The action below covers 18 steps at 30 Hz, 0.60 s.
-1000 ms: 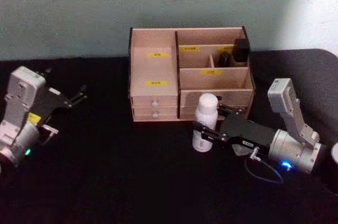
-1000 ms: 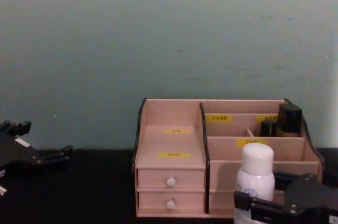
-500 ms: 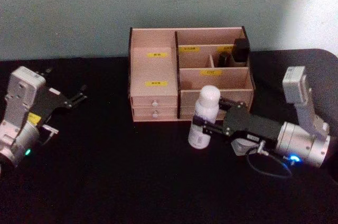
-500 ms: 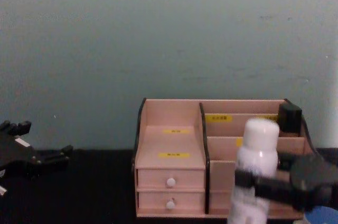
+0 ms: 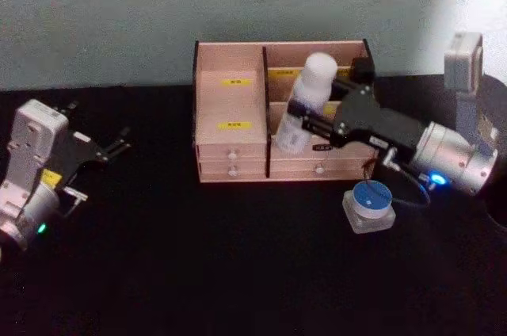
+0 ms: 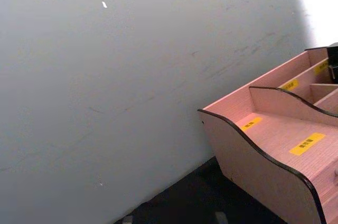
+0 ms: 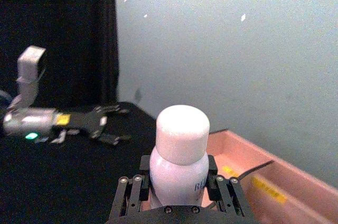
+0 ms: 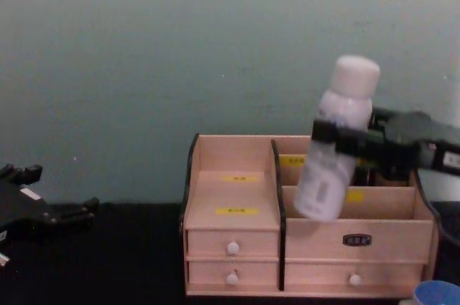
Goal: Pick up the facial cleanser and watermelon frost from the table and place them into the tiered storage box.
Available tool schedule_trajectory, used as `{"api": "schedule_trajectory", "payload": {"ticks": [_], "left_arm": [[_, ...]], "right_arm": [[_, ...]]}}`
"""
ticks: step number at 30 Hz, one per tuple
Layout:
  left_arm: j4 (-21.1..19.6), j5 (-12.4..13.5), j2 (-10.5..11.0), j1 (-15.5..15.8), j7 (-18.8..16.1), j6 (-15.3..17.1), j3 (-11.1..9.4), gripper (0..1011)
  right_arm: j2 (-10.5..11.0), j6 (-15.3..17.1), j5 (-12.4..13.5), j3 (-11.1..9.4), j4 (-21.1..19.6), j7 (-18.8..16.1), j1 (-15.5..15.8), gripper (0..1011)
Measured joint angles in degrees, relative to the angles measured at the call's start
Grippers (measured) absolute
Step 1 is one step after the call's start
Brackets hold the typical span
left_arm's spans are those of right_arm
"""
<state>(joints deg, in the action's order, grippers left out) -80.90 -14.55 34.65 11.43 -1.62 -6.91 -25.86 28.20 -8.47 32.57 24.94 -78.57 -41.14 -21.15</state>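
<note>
The right claw [image 8: 336, 139] is pinching the facial cleanser [image 8: 346, 100] around its mid-body, with a finger on each side. The bottle hangs clear of the tabletop [image 5: 238, 273]. It is tilted, with the cap leaning toward the wall and the base lower. The base sits over the right-hand section of the tiered storage box [image 5: 231, 150], near the central divider.

Recommended procedure for this step:

1. Bring the bottle upright before lowering it. A tilted base is likely to catch a compartment wall.
2. Choose an open compartment away from the small black bottles [image 5: 362, 74] at the rear right.
3. Lower the bottle until its base is supported, then release it.

The watermelon frost [image 5: 370, 203] stands on the tabletop in front of the box's right end, below the right arm. Avoid sweeping it on withdrawal.

The left claw [image 5: 119, 144] is parked, fingers spread, well to the left.
</note>
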Motion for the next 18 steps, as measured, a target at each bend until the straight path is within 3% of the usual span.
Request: {"api": "schedule_trajectory", "payload": {"ticks": [18], "left_arm": [[0.0,0.0,0.0,0.0,0.0,0.0,0.0,1001]], "right_arm": [[-5.86,-1.85,-5.14,-0.48,11.04,5.47,-8.68,589]]}}
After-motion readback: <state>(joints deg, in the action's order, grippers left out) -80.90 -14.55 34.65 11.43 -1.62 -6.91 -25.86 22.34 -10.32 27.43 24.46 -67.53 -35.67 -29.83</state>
